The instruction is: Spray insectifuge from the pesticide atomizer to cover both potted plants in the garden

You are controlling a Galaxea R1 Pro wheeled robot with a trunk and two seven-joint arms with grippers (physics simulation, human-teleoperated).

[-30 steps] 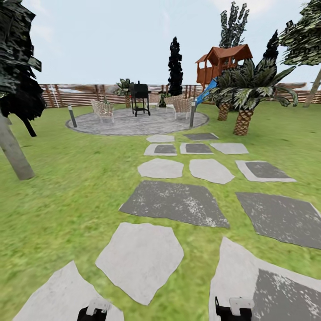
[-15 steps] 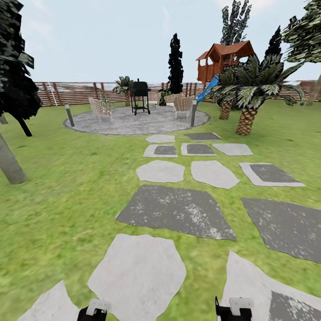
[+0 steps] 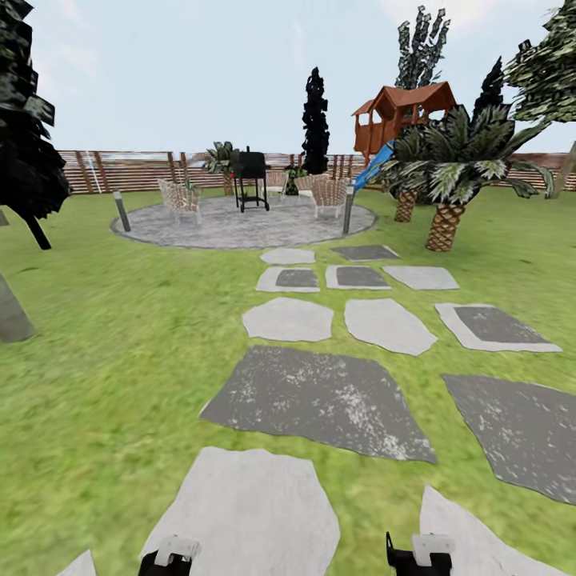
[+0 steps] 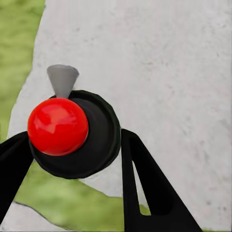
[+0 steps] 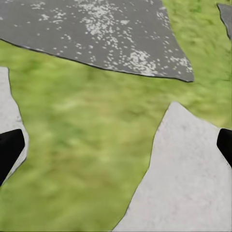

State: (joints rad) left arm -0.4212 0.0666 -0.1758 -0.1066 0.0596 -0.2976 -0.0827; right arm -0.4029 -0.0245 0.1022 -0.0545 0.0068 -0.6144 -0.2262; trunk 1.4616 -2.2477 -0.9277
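Ground: green lawn [image 3: 104,384], grey stepping stones [image 3: 318,398] running toward 12 o'clock, mixed pale and dark slabs.
Patio: round grey paved patio [image 3: 240,224] at 12 o'clock, far end of the stones.
Patio furniture: black grill [image 3: 250,178] at centre; wicker chairs [image 3: 181,198] either side; short bollard lights [image 3: 122,211] on the rim.
Boundary: brown slatted fence [image 3: 120,171] across the back.
1 o'clock: palm-like plants [image 3: 448,172]; wooden playhouse [image 3: 398,112] behind, blue slide.
Left edge: dark tree [image 3: 24,160].
Light: pale, hazy sky, even daylight.

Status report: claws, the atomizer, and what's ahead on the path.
Left claw shut on the pesticide atomizer. Right claw open, empty. Stepping stones lead to the patio; nothing blocking them.
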